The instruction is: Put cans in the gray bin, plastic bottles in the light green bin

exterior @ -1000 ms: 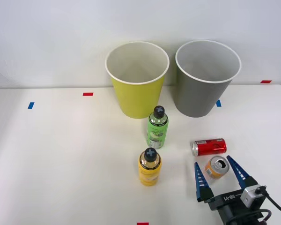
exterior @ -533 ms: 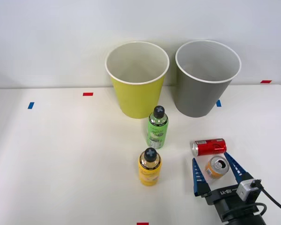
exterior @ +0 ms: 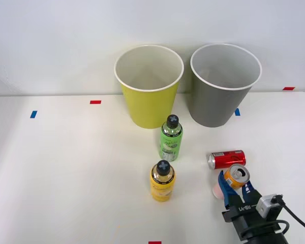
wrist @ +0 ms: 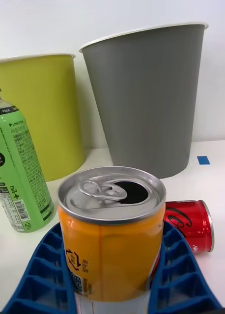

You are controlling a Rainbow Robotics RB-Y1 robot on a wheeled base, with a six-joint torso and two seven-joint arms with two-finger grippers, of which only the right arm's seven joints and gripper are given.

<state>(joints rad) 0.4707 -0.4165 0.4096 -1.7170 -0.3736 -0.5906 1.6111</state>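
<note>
My right gripper (exterior: 236, 188) is shut on the orange and pink can (exterior: 235, 177), which stands upright between the blue fingers (wrist: 43, 265) at the table's front right. The can's open silver top (wrist: 112, 192) faces up. Just behind it lies the red can (exterior: 226, 159) on its side (wrist: 191, 224). The green bottle (exterior: 171, 139) stands mid-table, also seen close by (wrist: 16, 171). The yellow-orange bottle (exterior: 162, 181) stands nearer the front. At the back stand the light green bin (exterior: 149, 86) and, to its right, the gray bin (exterior: 223, 84), both upright (wrist: 147, 98).
Small red tape marks (exterior: 95, 102) and blue tape marks (exterior: 33, 114) dot the white table (exterior: 66, 168). A white wall rises behind the bins. The table's left half has free room.
The open fingers have closed around the orange and pink can, and the can now sits slightly higher and tilted in the grip.
</note>
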